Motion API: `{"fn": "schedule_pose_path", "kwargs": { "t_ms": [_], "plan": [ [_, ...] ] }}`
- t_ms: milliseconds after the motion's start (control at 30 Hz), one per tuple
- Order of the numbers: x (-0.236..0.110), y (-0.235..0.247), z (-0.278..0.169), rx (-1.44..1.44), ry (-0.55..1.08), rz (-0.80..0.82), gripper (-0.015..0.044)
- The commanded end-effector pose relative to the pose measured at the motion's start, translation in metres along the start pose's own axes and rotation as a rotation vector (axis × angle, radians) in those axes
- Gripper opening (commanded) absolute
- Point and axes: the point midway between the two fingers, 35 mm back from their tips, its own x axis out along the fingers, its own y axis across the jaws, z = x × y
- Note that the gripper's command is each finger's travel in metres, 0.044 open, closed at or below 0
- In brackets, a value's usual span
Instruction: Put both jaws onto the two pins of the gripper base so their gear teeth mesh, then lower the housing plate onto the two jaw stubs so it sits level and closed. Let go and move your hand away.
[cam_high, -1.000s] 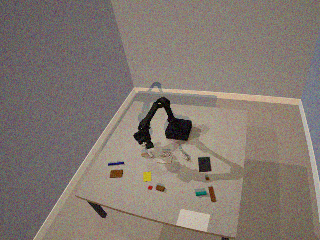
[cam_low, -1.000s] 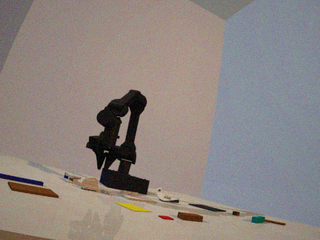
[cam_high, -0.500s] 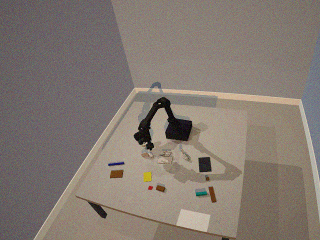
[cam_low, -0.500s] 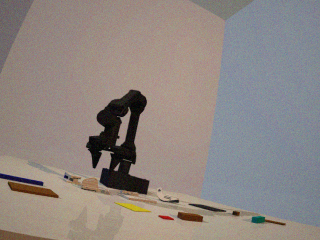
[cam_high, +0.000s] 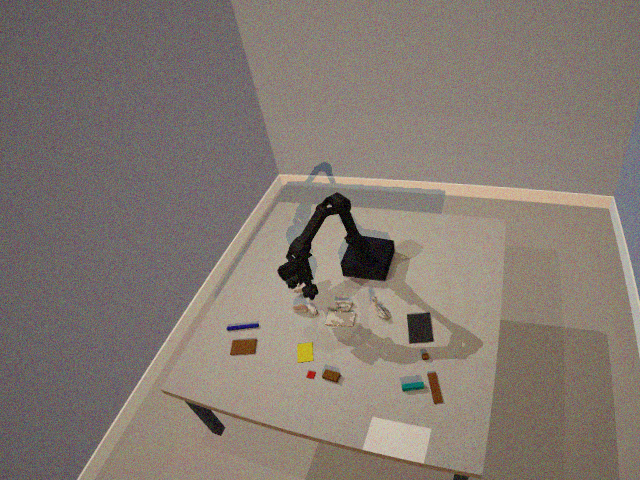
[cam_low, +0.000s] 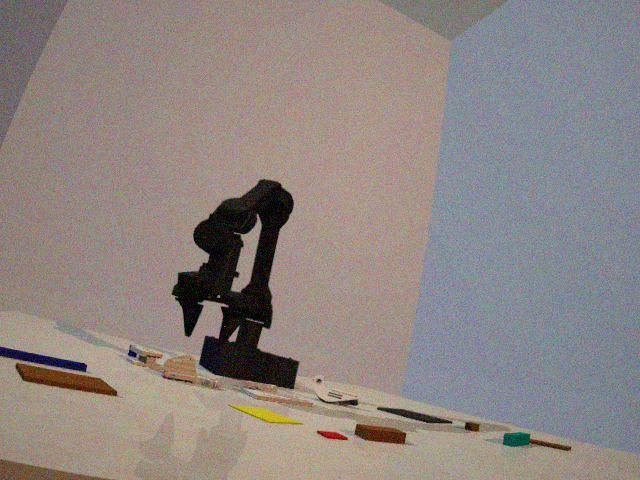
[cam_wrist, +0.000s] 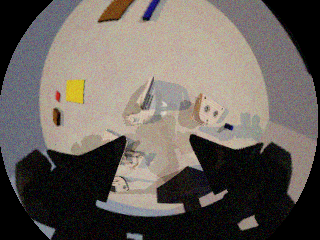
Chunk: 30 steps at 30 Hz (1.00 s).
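Note:
My gripper (cam_high: 302, 290) (cam_low: 207, 335) (cam_wrist: 158, 139) is open and empty, above the table near one pale jaw. That jaw (cam_high: 300, 308) (cam_low: 180, 367) (cam_wrist: 148, 97) rests on its edge, beyond the fingertips in the wrist view. The pale gripper base (cam_high: 340, 319) (cam_low: 281, 398) (cam_wrist: 131, 159) lies beside it, partly behind a finger in the wrist view; its pins are too small to make out. The other jaw (cam_high: 382, 310) (cam_low: 337, 396) (cam_wrist: 120, 183) lies on the base's far side. A pale block with two dark holes, apparently the housing plate (cam_low: 149, 357) (cam_wrist: 209, 109), is on the table, partly hidden by the hand in the top view.
A blue bar (cam_high: 242, 326) (cam_low: 46, 359) and a brown slab (cam_high: 243, 347) (cam_low: 64, 379) lie at the left. A yellow square (cam_high: 305, 352) (cam_wrist: 75, 91), a red tile (cam_high: 311, 374) and a brown block (cam_high: 331, 374) lie towards the front. A dark plate (cam_high: 419, 328) lies right.

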Motion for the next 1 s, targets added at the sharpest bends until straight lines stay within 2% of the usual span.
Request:
{"fn": "schedule_pose_path", "kwargs": {
  "t_ms": [0, 167, 733, 967],
  "plan": [
    [0.0006, 0.0001, 0.0000, 0.001, 0.001, 0.000, 0.0440],
    [0.0006, 0.0001, 0.0000, 0.001, 0.001, 0.000, 0.0440],
    [-0.0060, -0.0020, -0.0032, -0.006, 0.012, -0.005, 0.0000],
    [-0.0060, -0.0020, -0.0032, -0.006, 0.012, -0.005, 0.0000]
  ]
}}
